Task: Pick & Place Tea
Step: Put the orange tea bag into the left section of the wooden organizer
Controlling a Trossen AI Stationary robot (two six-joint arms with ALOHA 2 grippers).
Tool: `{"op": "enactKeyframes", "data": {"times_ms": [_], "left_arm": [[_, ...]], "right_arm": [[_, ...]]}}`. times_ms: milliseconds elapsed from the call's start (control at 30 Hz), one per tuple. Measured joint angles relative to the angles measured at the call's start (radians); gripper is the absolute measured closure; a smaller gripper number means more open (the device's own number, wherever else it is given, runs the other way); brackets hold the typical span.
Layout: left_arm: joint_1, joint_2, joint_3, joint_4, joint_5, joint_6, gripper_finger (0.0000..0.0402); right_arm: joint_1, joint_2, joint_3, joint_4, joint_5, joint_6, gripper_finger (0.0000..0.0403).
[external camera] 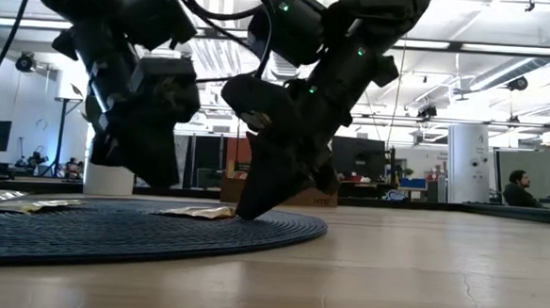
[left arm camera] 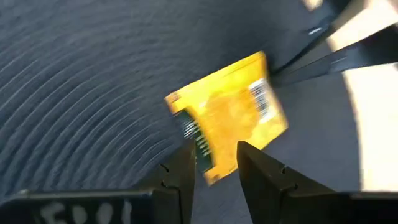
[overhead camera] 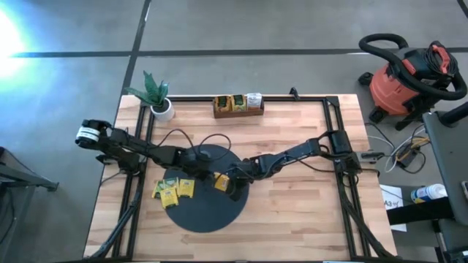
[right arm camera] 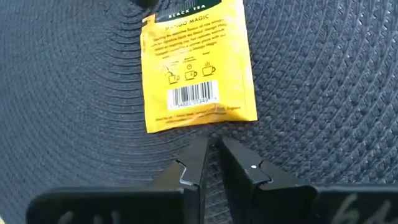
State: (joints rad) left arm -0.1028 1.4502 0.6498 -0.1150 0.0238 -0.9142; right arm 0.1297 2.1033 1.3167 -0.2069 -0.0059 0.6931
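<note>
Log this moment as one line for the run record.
left pincer: over mat, open | right pincer: nearly closed at the edge of a yellow tea packet on mat, grip unclear | tray: at far edge

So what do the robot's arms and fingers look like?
Both arms are dark and chunky, built of jointed segments. Thin black cables loop along the left arm, which has a white band near its base. The right arm matches it. Each tool ends in two black, flat-sided fingers.

5 yellow tea pkts (overhead camera: 221, 181) on 1 black mat (overhead camera: 208, 212); 1 wooden tray (overhead camera: 238, 112); 1 plant (overhead camera: 156, 93); 1 vacuum (overhead camera: 406, 79).
</note>
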Motion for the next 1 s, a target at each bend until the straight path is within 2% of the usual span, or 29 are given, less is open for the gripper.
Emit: {"op": "enactKeyframes", "data": {"times_ms": [200, 367, 733, 1000], "left_arm": [[0.000, 0.000, 0.000, -0.098, -0.007, -0.017, 0.0289], [0.001, 0.000, 0.000, -0.098, -0.056, -0.024, 0.0289], [0.003, -0.001, -0.001, -0.084, -0.079, -0.030, 0.0289], [0.003, -0.001, -0.001, -0.085, -0.078, -0.066, 0.0289]], "right_arm": [[0.004, -0.043, -0.004, -0.035, -0.006, -0.017, 0.0360], [0.003, -0.098, 0.014, -0.009, 0.013, -0.079, 0.0360], [0.003, 0.015, 0.013, 0.002, -0.016, -0.064, 0.0360], [0.003, 0.008, 0.011, 0.008, -0.043, -0.062, 0.0360]]}}
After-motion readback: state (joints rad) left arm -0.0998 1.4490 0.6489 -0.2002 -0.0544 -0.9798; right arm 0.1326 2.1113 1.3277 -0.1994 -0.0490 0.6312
